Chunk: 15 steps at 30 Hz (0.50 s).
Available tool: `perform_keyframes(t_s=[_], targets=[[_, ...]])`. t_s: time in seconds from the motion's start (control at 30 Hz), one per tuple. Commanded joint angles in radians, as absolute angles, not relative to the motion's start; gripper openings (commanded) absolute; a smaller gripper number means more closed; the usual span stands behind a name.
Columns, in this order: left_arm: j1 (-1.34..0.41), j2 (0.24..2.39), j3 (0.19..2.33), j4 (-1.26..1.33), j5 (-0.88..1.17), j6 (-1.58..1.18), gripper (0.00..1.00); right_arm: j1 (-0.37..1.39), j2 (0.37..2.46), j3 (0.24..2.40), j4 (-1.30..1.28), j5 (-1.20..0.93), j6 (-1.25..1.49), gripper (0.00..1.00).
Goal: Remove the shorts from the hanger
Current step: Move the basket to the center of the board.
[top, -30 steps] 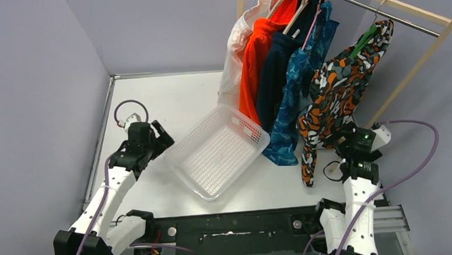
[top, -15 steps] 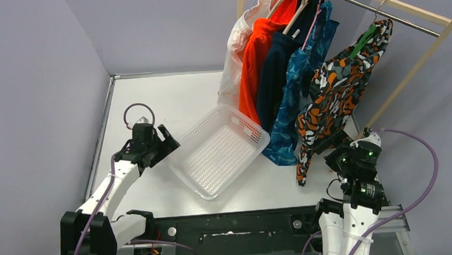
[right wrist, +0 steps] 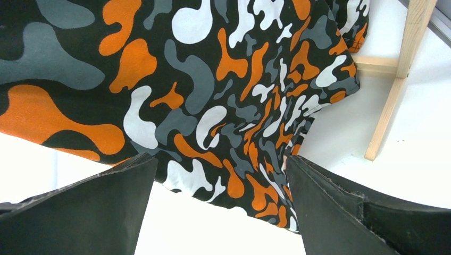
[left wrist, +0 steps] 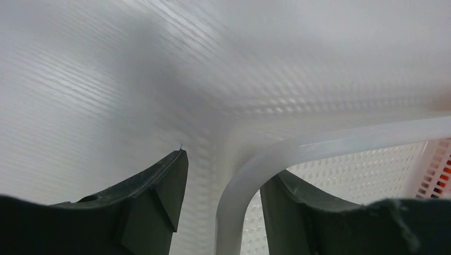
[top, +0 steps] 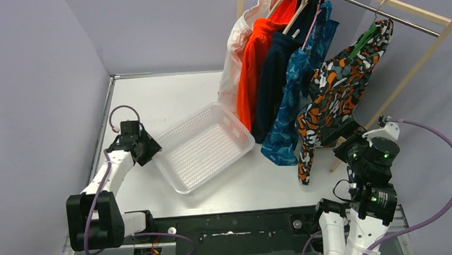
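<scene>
Starting from the top external view, you had all five pairs on the wooden rack (top: 417,13) at the far right of the counter (top: 152,96). From left to right hung the white shorts (top: 231,66), the orange shorts (top: 254,67), the navy shorts (top: 271,81), the teal shorts (top: 287,109) and the camouflage shorts (top: 334,95). The camouflage pair hung from a green hanger (top: 366,39), set apart from the other four. A white mesh basket (top: 204,147) lay on the counter in front of the rack. Your left hand (top: 147,150) was at its near-left corner. Your right hand (top: 336,138) was just beside the lower part of the camouflage shorts.

In the left wrist view, your left hand was partly open, its fingers (left wrist: 154,207) standing either side of the basket's rounded rim. The inner finger was close against the rim. A gap showed between the rim and the outer finger, so no firm grip was seen.

In the right wrist view, your right hand was spread wide, its fingers (right wrist: 95,207) well apart and holding nothing. The camouflage shorts hung directly ahead, their lower hem showing in the gap between the fingertips. Whether the cloth touched either finger could not be told. A leg of the rack stood on the counter to the right.
</scene>
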<state>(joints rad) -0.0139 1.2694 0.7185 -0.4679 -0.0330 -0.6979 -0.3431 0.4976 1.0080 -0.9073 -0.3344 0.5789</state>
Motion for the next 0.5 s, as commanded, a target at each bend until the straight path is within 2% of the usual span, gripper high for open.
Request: perform_keyframes(t_s=[0.0,0.17,0.27,0.3,0.4,0.47], targets=[[0.110,1.177,0.716,-0.454,-0.073,-0.690,0.49,-0.338,0.507,1.036,-0.885,-0.323,0.559,0.98],[0.311,1.106,0.682,-0.438,-0.038,-0.683,0.32,-0.337,0.506,1.037,-0.879,-0.312,0.551,0.98],[0.417,1.070,0.675,-0.442,-0.010,-0.688,0.31,-0.336,0.506,1.035,-0.876,-0.305,0.545,0.98],[0.447,1.059,0.676,-0.450,-0.007,-0.689,0.33,-0.336,0.506,1.035,-0.875,-0.303,0.544,0.98],[0.513,1.026,0.688,-0.477,0.001,-0.693,0.50,-0.334,0.506,1.040,-0.874,-0.297,0.538,0.98],[0.520,1.013,0.710,-0.489,0.039,-0.657,0.55,-0.332,0.504,1.045,-0.874,-0.286,0.533,0.98]])
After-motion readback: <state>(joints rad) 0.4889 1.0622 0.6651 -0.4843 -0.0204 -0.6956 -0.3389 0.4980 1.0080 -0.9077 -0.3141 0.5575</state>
